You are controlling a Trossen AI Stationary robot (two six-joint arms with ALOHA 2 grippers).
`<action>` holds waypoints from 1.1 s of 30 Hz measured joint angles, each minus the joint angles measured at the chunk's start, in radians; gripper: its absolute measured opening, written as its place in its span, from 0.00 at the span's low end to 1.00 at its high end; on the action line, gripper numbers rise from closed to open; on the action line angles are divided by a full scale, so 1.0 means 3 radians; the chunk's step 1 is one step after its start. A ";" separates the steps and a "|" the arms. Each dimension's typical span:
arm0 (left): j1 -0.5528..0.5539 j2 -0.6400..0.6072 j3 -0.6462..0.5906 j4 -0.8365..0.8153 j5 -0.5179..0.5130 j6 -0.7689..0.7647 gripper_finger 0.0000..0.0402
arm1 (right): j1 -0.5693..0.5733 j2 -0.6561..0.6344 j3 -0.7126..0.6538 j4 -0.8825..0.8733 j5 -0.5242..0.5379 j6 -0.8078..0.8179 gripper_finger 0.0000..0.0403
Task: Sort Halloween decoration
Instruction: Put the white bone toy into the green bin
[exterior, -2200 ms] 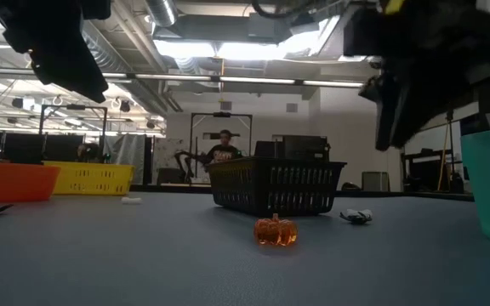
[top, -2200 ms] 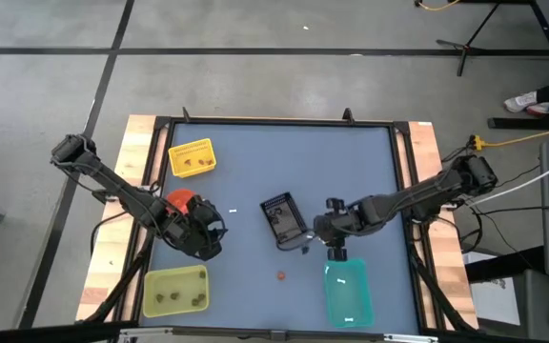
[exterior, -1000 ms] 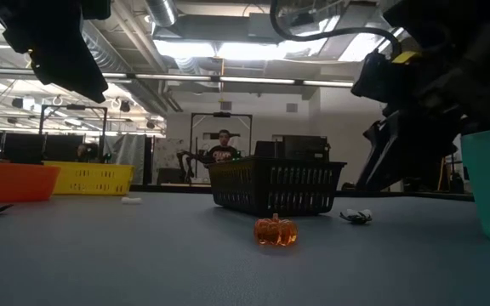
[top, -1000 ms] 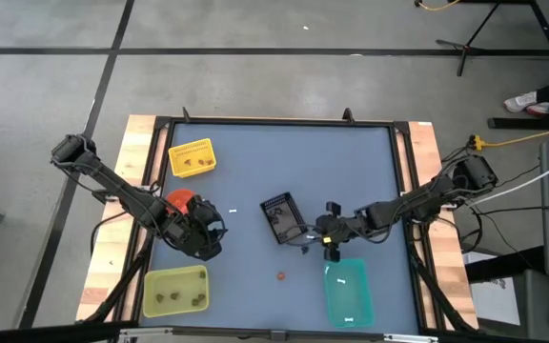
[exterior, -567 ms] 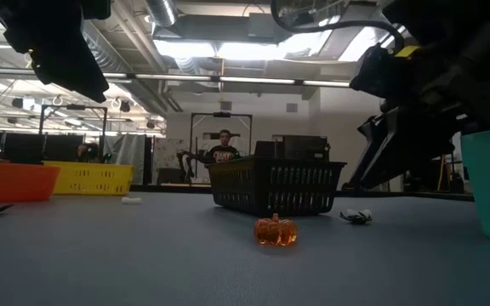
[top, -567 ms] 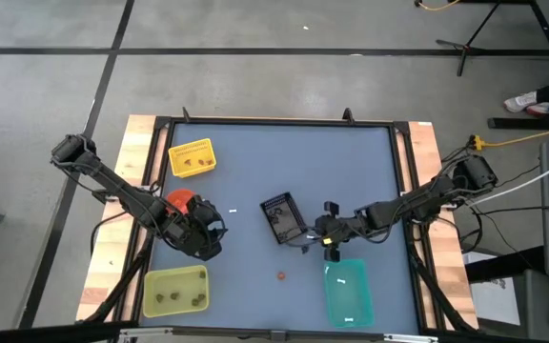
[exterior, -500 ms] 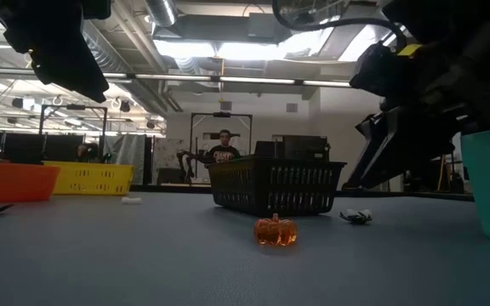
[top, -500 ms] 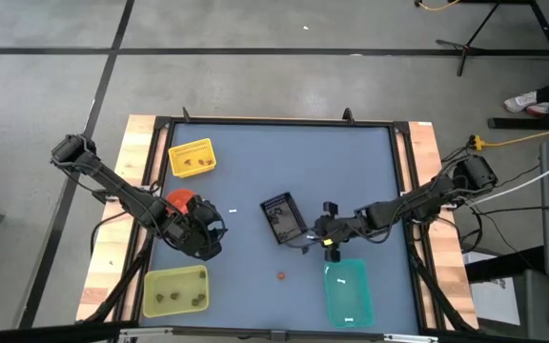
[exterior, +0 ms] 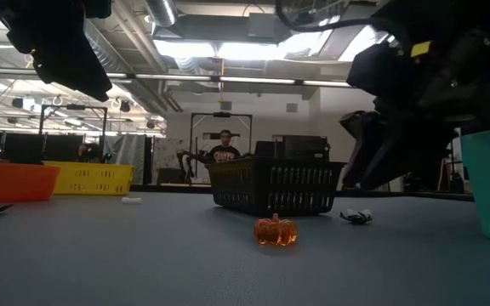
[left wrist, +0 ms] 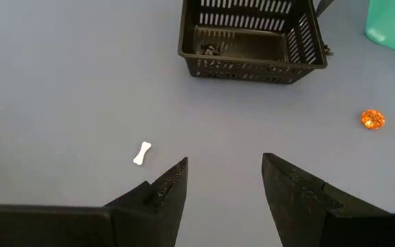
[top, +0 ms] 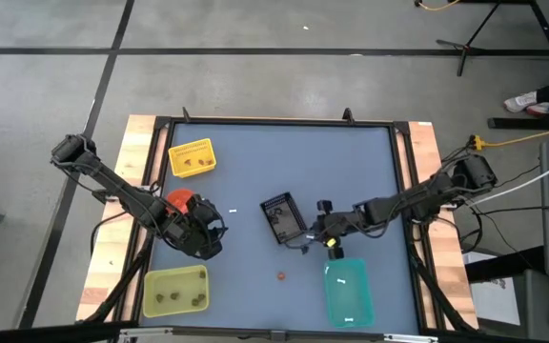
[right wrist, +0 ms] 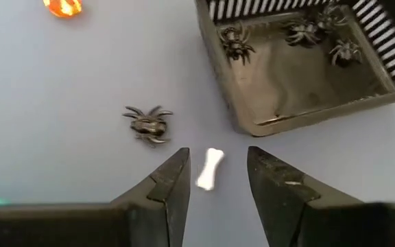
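The Halloween decoration lies scattered. A white bone [right wrist: 210, 168] sits on the table just ahead of my right gripper [right wrist: 214, 161], which hangs open above it beside the black tray [top: 281, 217]. A dark spider [right wrist: 148, 122] lies close by, and an orange pumpkin [top: 280, 276] rests nearer the table's front edge. Several spiders [right wrist: 233, 40] lie in the tray. Another white bone [left wrist: 141, 152] lies ahead of my left gripper [left wrist: 223, 168], open over the table's left side.
A teal container [top: 348, 291] stands at the front right, close to my right arm. On the left are a yellow basket [top: 191, 158], an orange container [top: 179, 199] and a yellow-green tray [top: 174, 291]. A person [exterior: 224, 150] stands in the room behind.
My right gripper has rolled about its own pointing line and edged slightly toward the black tray; its finger gap looks the same. The trinkets have stayed where they lay.
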 joint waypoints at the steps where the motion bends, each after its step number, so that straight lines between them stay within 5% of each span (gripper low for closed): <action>1: 0.0000 0.0000 0.0000 0.0000 0.0000 0.0000 0.43 | -0.0032 0.0000 0.0000 -0.0001 -0.0018 -0.0063 0.36; 12: 0.0000 0.0000 0.0000 0.0000 -0.0001 -0.0001 0.43 | -0.0312 0.0000 0.0000 -0.0031 -0.0718 -0.0440 0.36; 33: 0.0000 0.0001 0.0000 0.0043 -0.0004 -0.0004 0.43 | -0.0306 0.0315 0.0001 0.0049 -0.0675 -0.0634 0.36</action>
